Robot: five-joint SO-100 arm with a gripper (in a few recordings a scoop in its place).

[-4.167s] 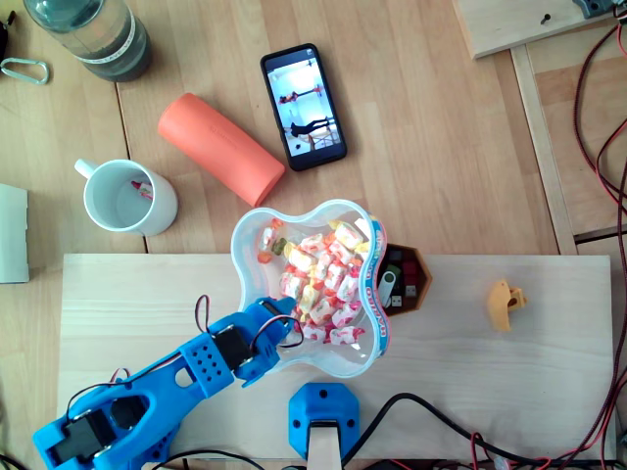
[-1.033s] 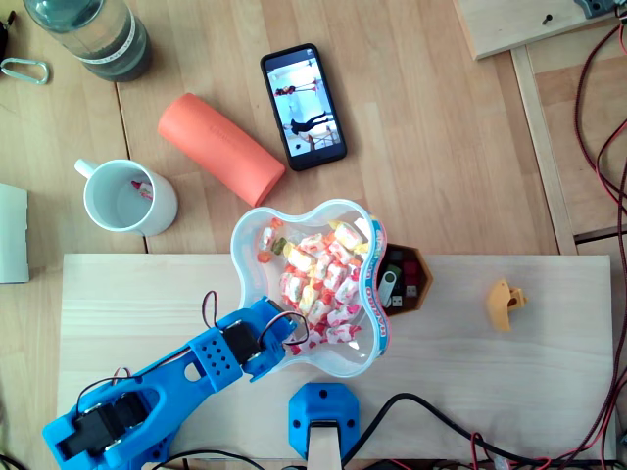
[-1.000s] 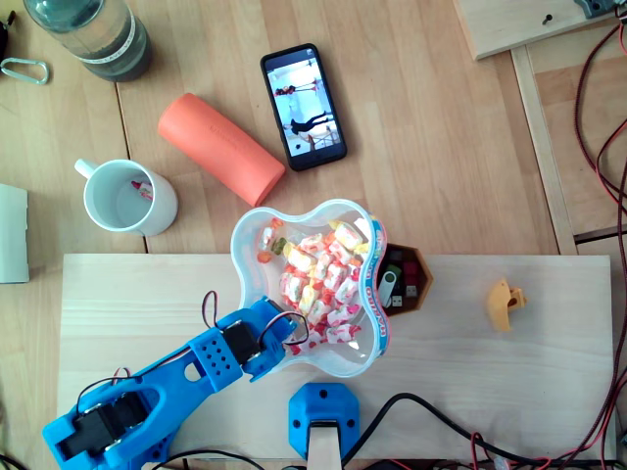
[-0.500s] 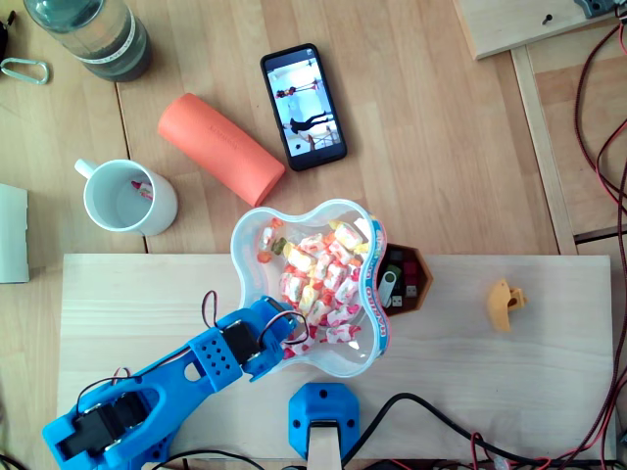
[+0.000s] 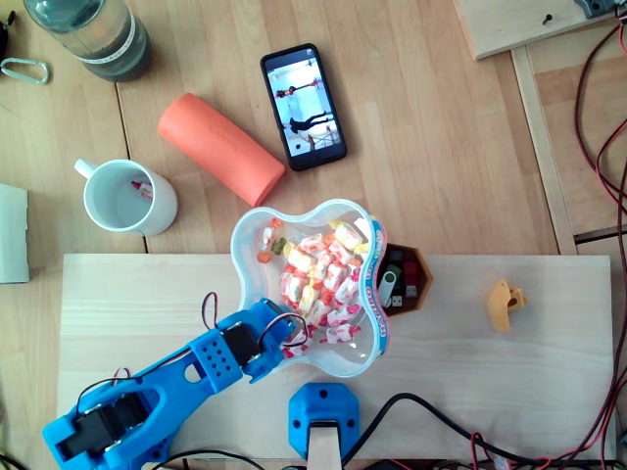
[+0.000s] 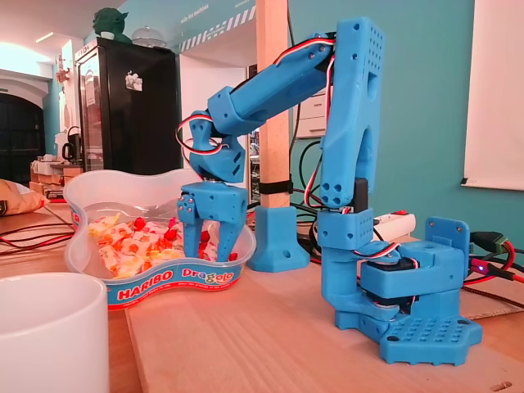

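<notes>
Jaws down inside the candy tub (image 5: 241, 238) (image 6: 168, 277), at its near-left edge in the overhead view. In the fixed view they stand part open, tips low among the wrapped candies (image 5: 319, 270) (image 6: 123, 242). A red piece shows between them; cannot tell if it is gripped. The candies lie under the jaws and spread up and right of them in the overhead view. The blue arm (image 5: 196, 367) (image 6: 270, 86) runs down-left from the jaws. The brown hexagonal box (image 5: 417, 285) touches the tub's right side, right of the jaws. A white mug (image 5: 163, 211) (image 6: 49, 336) stands well up-left of the jaws, with the orange roll (image 5: 220, 147) and phone (image 5: 303, 106) further up. A small orange piece (image 5: 506, 304) lies far right on the wooden surface (image 5: 490, 382). A blue mount (image 5: 318, 411) (image 6: 277, 237) sits just below the jaws.
</notes>
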